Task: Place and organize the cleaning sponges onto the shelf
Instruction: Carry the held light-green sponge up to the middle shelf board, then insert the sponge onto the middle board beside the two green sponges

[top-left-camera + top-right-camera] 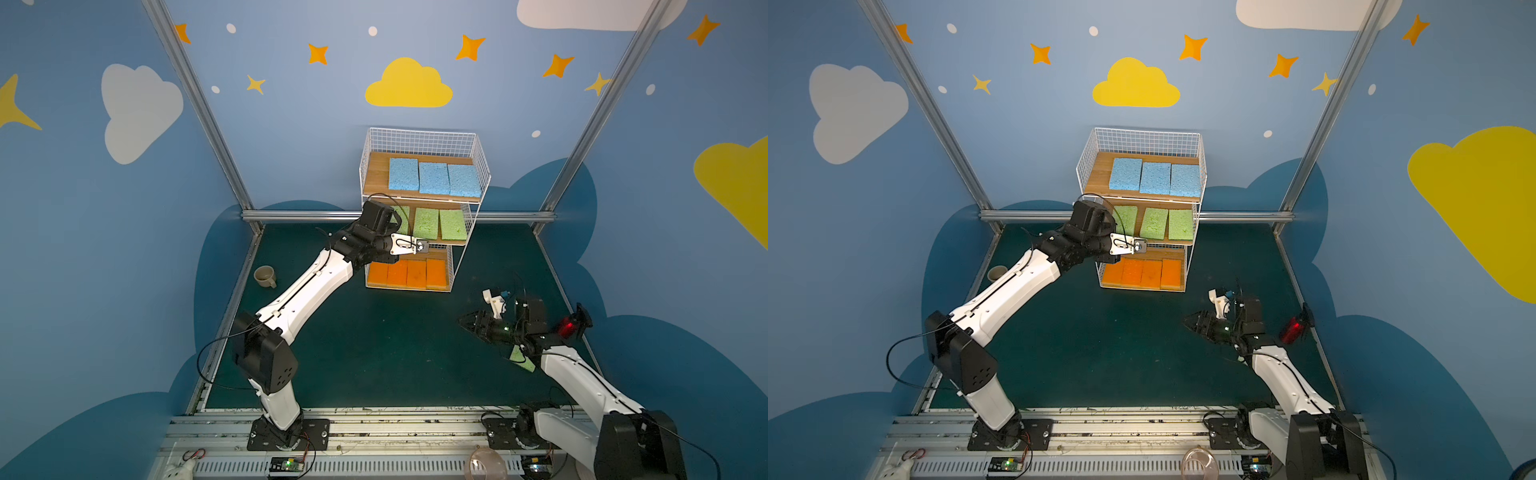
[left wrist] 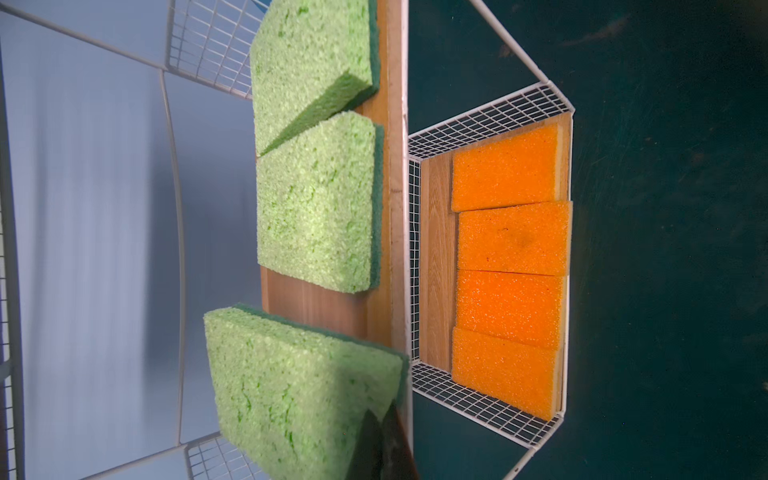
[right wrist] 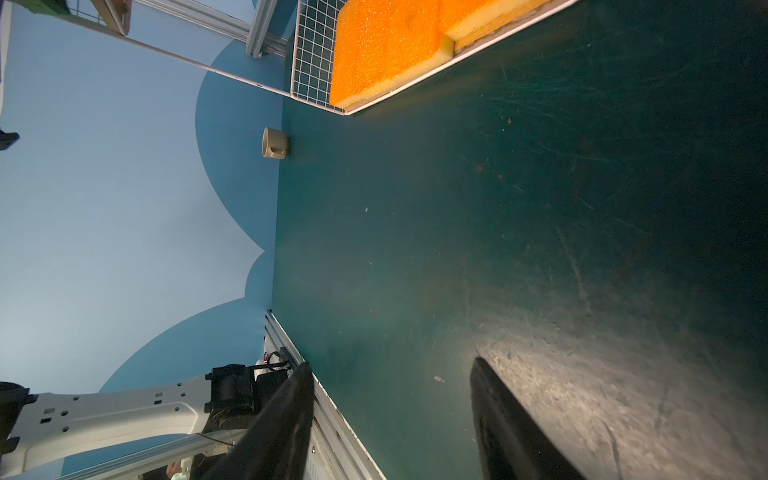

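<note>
Shelf (image 1: 422,137) stands at 12 o'clock on the table (image 1: 374,353). It carries 3 blue sponges (image 1: 434,178) on the top tier, 4 orange sponges (image 1: 407,273) on the bottom tier and 3 green on the middle board (image 2: 324,307). Left gripper (image 2: 380,419): jaws together, tip against the front corner of the end green sponge (image 2: 299,395), which looks skewed in the wrist view, bare board between it and the next green sponge (image 2: 316,208). This reads as nudging, not gripping. Right gripper (image 3: 390,363): jaws apart, nothing between, at 4 o'clock. The last green sponge (image 1: 521,360) lies on the table beneath that arm. Step in hand: straightening the middle row, 10 of 11 shelved. Next calls for closing the gap to free a 4th slot, then the right arm fetching the stray.
</note>
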Robot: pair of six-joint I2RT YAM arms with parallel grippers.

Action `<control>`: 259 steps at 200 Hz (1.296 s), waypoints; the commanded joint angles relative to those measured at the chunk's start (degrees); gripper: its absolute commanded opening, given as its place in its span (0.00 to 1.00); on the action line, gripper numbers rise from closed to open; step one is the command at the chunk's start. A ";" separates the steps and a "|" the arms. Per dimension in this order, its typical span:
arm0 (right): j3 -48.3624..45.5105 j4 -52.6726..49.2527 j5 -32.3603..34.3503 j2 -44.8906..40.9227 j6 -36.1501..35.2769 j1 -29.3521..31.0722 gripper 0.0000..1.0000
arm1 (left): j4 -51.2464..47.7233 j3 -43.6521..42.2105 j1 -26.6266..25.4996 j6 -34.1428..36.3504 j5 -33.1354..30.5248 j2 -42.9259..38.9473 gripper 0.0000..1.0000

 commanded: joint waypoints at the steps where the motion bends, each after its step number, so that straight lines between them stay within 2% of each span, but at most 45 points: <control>1: 1.15 -0.35 -0.84 0.43 -1.19 0.32 0.59 | -1.22 2.25 0.24 1.02 1.63 1.77 0.03; 130: 1.17 -1.20 -0.86 -0.55 -1.54 0.32 0.59 | -6.02 11.12 0.87 0.06 2.32 8.52 0.03; 218: 1.17 -1.07 -0.91 -0.39 -1.46 0.31 0.59 | -5.87 12.64 -1.61 -1.07 2.87 9.40 0.03; 259: 1.14 -0.90 -1.04 -0.50 -1.37 0.32 0.59 | -6.59 13.07 -1.08 -1.09 2.17 9.05 0.03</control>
